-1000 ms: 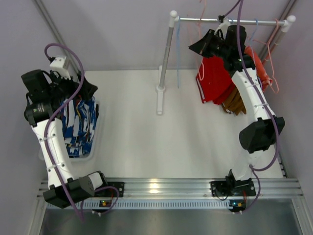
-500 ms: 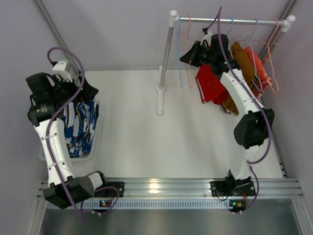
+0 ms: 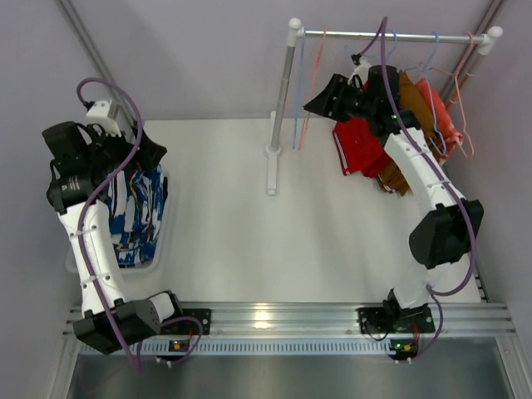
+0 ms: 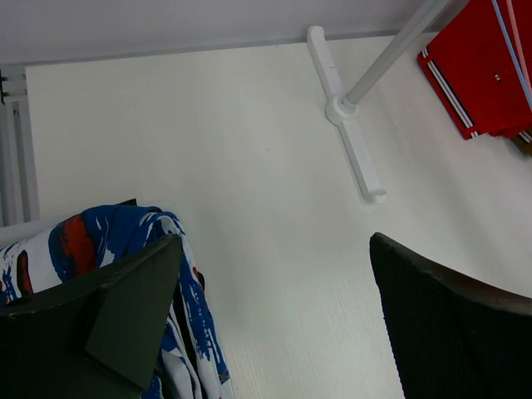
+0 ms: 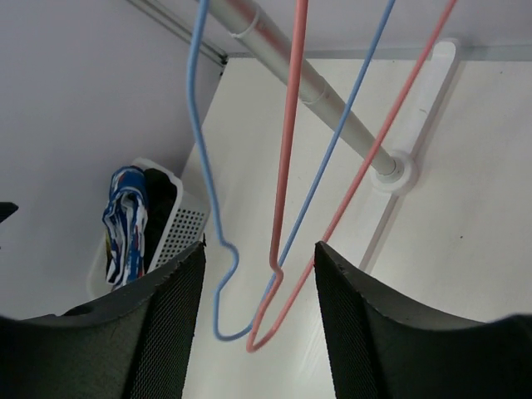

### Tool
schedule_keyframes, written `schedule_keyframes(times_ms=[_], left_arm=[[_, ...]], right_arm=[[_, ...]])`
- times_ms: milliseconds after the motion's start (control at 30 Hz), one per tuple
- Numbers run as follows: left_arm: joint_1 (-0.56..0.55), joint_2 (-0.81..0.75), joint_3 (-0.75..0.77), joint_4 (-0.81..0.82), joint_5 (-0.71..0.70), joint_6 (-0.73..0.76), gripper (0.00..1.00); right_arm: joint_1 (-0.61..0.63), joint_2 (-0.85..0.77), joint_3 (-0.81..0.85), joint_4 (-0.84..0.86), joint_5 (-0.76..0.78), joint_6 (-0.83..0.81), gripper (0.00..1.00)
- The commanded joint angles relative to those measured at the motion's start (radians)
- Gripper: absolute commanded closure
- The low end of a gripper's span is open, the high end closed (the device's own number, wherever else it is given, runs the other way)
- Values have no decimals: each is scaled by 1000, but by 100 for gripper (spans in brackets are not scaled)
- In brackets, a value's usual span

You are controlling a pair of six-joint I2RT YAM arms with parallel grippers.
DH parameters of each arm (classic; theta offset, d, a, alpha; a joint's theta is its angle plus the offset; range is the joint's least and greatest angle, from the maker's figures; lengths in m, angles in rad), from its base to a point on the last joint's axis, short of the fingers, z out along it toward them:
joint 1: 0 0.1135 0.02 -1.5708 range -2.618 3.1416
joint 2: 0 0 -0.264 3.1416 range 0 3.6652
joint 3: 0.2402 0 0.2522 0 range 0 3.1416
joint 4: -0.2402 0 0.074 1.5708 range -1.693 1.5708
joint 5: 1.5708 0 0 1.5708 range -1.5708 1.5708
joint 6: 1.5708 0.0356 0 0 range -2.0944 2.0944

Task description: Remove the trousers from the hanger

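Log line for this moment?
left claw open above blue patterned trousers in white basket | right claw open by empty pink wire hanger | red cloth trousers hanging

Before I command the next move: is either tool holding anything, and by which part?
Nothing is held. The right tool stands open, the bare pink hanger clear of its fingers; the left tool is open.
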Motion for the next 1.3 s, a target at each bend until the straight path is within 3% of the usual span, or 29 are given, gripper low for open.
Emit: schedule_keyframes(times_ms=[0, 167, 267, 400, 500, 600, 633, 900, 1267], left_arm=[[-6, 8, 54, 63, 23, -1, 1], [-70, 90, 143, 41, 10, 13, 1], [-219, 143, 198, 34, -102, 39, 1], [-510, 224, 259, 34, -276, 88, 1], [-619, 287, 310, 34, -282, 87, 1], [-669, 320, 321, 60, -222, 51, 1], [-680, 324, 318, 67, -198, 45, 1], [-712, 286, 231, 135, -222, 11, 1], [-713, 217, 131, 142, -253, -26, 1]], right_arm=[[-29, -153, -42, 55, -25, -17, 45], [-77, -274, -134, 32, -27, -55, 38], [-103, -361, -208, 20, -27, -87, 34], [-153, -490, -278, 17, -22, -116, 29], [-204, -541, -279, 3, -18, -126, 24], [-250, -555, -236, -35, -1, -147, 14], [-286, -556, -228, -43, 2, -161, 1], [-333, -417, -124, -164, 146, -377, 1], [-334, -204, -18, -89, 171, -481, 0]])
